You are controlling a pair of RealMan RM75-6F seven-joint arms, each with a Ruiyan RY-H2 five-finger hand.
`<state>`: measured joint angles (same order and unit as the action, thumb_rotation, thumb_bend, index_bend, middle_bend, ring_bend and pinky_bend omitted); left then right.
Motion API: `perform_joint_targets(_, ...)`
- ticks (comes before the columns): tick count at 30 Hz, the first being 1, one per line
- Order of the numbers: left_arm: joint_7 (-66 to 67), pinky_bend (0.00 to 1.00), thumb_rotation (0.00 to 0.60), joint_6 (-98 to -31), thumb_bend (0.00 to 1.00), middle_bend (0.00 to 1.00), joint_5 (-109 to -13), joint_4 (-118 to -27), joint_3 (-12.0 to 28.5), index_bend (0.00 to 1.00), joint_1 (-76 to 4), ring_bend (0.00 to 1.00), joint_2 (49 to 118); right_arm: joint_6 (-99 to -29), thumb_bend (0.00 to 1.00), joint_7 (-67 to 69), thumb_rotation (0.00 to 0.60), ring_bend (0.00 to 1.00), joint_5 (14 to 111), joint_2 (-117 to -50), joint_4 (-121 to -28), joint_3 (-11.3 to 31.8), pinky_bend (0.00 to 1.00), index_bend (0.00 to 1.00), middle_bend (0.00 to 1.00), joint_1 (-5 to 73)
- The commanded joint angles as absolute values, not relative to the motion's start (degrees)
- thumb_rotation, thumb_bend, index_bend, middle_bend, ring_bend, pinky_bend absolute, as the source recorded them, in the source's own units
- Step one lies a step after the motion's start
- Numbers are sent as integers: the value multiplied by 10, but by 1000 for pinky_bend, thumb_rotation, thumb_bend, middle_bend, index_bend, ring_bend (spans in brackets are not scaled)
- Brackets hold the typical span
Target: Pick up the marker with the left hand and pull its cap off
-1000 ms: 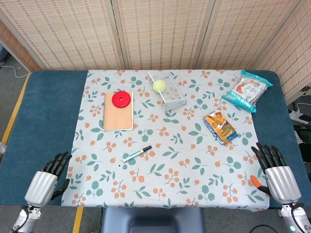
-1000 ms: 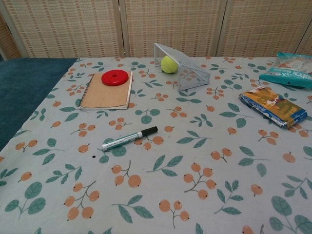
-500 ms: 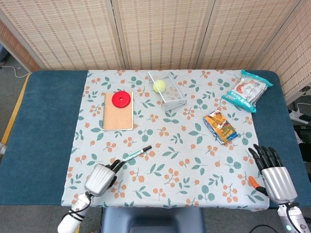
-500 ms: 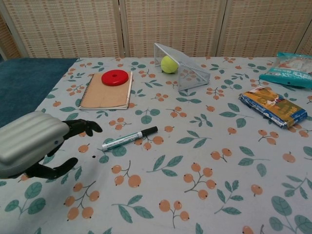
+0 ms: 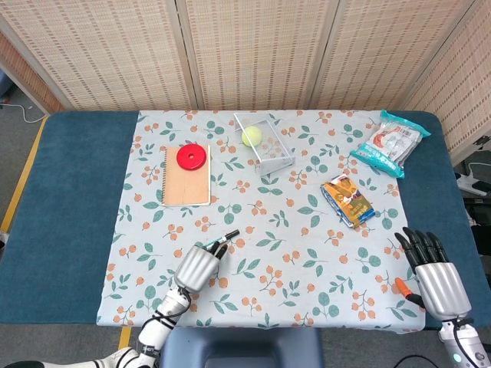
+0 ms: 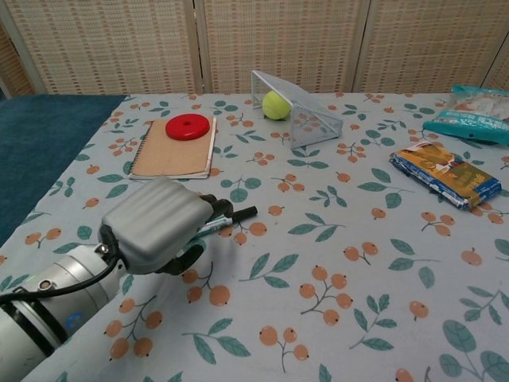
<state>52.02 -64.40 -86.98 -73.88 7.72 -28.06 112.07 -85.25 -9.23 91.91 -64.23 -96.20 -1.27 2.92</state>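
Observation:
The marker (image 5: 229, 235) lies on the patterned cloth, its black cap (image 6: 243, 212) pointing right and away. My left hand (image 5: 198, 267) has come down over the marker's white barrel (image 6: 213, 226) and hides most of it. Its dark fingers (image 6: 213, 207) bend over the far side of the barrel, and the thumb (image 6: 187, 259) is on the near side, apart from them. The marker still lies flat on the cloth. My right hand (image 5: 433, 268) hangs well above the table's front right edge, fingers spread, holding nothing; the chest view does not show it.
A notebook (image 5: 188, 178) with a red disc (image 5: 192, 156) lies behind the marker. A clear tipped box (image 5: 265, 143) holds a yellow ball (image 5: 252, 136). A snack packet (image 5: 347, 200) and a white-teal bag (image 5: 390, 142) lie to the right.
My left hand swept in from the table's left edge and now sits over the marker's barrel. The marker has not moved. The right hand has barely shifted.

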Motion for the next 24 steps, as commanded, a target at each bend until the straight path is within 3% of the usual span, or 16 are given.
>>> perform_joint_targets(1,542,906,600,-644,435,351,-861,-700,83,274,-295,732,1146,-853,180,-88,600,0,917,-639,-964,-11,0,0,0,29)
perform_joint_targets(24,612,909,600,-663,432,369,-821,-647,73,300,-308,732,1159,-855,179,-82,600,0,918,-627,-973,-9,0,0,0,24)
